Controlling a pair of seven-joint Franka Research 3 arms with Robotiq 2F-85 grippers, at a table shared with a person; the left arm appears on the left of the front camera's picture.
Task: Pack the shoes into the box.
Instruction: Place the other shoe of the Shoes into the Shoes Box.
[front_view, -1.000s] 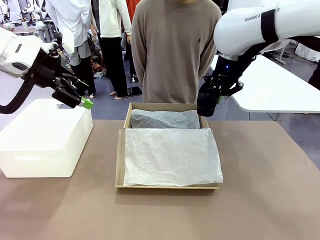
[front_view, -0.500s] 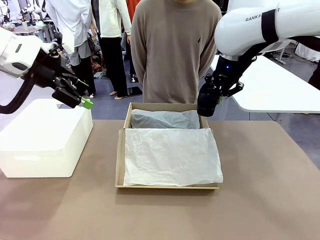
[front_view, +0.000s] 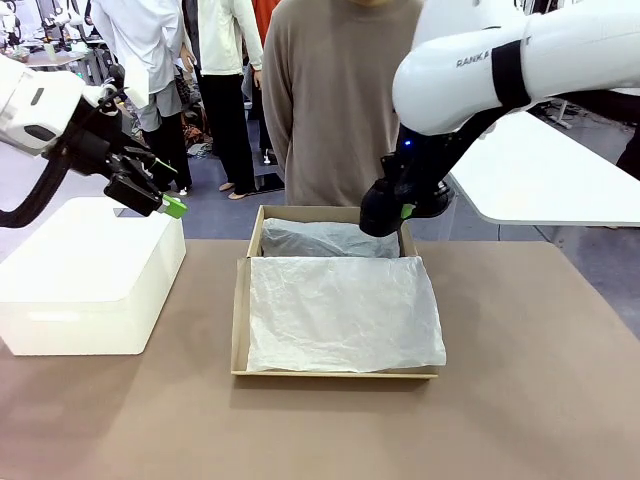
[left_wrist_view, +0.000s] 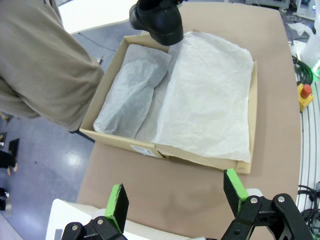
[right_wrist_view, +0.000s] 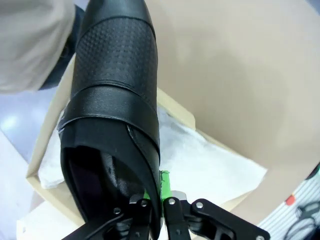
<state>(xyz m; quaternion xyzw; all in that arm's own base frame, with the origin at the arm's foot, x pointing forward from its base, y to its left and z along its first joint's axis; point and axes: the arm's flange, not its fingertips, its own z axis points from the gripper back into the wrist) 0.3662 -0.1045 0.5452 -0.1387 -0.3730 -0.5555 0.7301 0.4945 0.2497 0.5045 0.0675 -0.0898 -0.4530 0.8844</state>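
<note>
We should lower the 1 shoe (right_wrist_view: 112, 95), pinched at its collar by our right gripper (right_wrist_view: 156, 192), gently inside the box (front_view: 240, 320), keeping the left gripper (left_wrist_view: 175, 187) spread and clear.

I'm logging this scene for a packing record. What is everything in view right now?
shoe: one, glossy black, in the air over the box's far end
box: one, brown cardboard, open, mid-table
tissue paper: count unclear, white, lining the box
white box: one, white, table's left side
table: one, brown, under both boxes
person: one, beige sweater, far side
left hand: black, green pads, open, above the white box
right hand: black, green pads, shut on the shoe
</note>
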